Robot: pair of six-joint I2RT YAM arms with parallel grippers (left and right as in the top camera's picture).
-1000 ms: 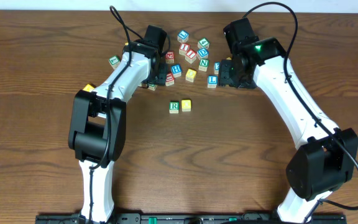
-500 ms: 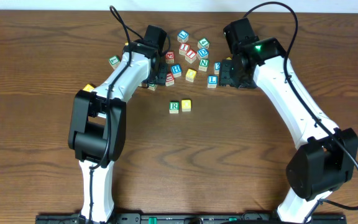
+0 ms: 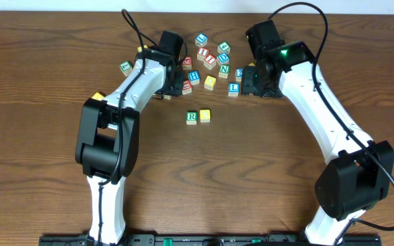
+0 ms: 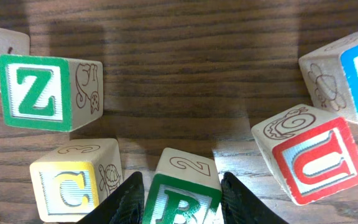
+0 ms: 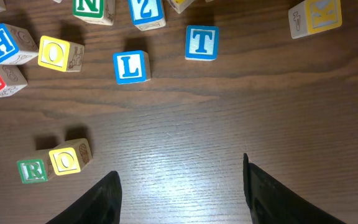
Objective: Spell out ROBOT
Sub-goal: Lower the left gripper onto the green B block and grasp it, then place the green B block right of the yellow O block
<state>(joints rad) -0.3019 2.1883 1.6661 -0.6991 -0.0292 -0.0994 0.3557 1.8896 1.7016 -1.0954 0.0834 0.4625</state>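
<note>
Wooden cube with a green letter B (image 4: 182, 202) is lying among the scattered wooden letter blocks (image 4: 33, 93), likely light, rigid and smooth, while the left gripper (image 4: 182, 186) is closing toward its opposite flat sides.

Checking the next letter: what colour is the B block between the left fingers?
B block: green, best seen in left wrist view.
</note>
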